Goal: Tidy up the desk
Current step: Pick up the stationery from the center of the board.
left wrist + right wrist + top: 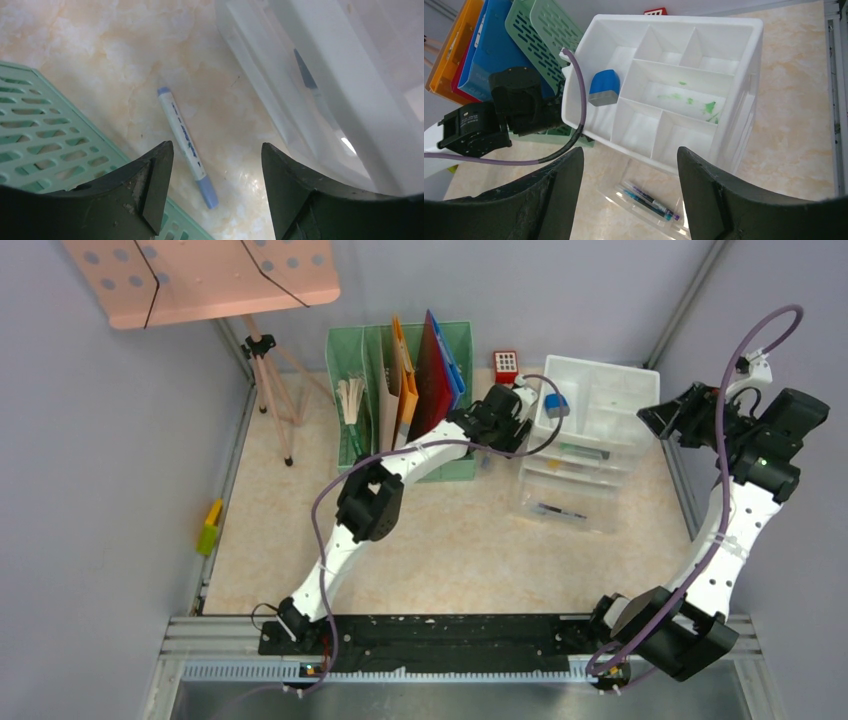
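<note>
Inspecting the left wrist view, I find the left fingers [155,185] apart and empty, hanging over a pen [186,145]. The pen lies flat on the table [100,40], in the gap between the green rack [45,130] and the white organizer [310,75]. The table sits beneath both arms, walled by grey panels [100,440]. The right fingers [559,195] are apart too, holding nothing, above the organizer.

Risks, in my judgement:
- The pen sits nearer one finger, which may meet it first and roll it aside.
- The gap is tight, so a descending finger may strike the rack or the organizer wall.
- The purple cable [583,100] drapes at the organizer rim and may snag.
</note>
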Robot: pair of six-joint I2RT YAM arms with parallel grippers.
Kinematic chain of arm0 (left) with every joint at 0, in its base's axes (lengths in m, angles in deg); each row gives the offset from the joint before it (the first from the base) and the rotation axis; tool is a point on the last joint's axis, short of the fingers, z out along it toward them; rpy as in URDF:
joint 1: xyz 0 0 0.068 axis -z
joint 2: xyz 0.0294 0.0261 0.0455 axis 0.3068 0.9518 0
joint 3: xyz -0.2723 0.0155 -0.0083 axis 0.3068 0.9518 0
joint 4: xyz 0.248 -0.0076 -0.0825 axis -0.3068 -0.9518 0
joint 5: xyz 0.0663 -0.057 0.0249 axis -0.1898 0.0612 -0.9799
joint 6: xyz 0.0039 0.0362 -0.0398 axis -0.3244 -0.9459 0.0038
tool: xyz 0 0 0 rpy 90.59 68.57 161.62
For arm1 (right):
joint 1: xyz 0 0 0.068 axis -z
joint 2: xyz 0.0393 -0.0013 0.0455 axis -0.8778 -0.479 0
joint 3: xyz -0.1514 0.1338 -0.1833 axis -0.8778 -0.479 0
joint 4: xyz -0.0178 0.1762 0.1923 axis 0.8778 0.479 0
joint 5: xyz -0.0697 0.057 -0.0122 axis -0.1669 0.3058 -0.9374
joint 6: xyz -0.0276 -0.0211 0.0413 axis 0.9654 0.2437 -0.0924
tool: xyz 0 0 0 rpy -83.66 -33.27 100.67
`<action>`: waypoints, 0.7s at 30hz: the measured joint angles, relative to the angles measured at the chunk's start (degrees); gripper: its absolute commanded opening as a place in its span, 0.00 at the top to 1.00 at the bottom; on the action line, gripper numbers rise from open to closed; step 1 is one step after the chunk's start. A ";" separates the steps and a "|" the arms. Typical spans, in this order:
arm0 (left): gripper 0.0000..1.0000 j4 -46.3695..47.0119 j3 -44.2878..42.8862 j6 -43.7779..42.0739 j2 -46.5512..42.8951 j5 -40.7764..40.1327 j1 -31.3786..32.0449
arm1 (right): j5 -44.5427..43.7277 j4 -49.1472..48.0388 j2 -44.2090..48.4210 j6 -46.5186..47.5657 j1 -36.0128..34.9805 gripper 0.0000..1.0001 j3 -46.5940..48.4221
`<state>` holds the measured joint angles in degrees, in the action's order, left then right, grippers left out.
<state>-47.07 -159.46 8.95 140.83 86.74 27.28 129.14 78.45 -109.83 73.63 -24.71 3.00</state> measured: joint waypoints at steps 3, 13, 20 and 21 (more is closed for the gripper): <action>0.31 0.00 -2.08 0.94 1.92 -0.87 0.00 | 0.00 -0.09 0.00 0.07 0.00 0.32 -0.57; 0.36 -0.61 -5.49 1.31 5.27 -5.22 -0.42 | 0.02 -0.20 -0.02 0.07 0.00 0.32 -0.63; 0.41 -1.92 -6.80 1.25 6.54 -5.73 -0.76 | 0.04 -0.33 -0.02 0.07 0.00 0.32 -0.94; 0.41 -2.01 -6.80 1.25 6.67 -5.70 -0.76 | 0.02 -0.26 -0.02 0.07 0.00 0.32 -0.98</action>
<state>-49.08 -166.25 10.20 147.50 81.03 26.51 129.16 78.19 -109.86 73.69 -24.71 2.02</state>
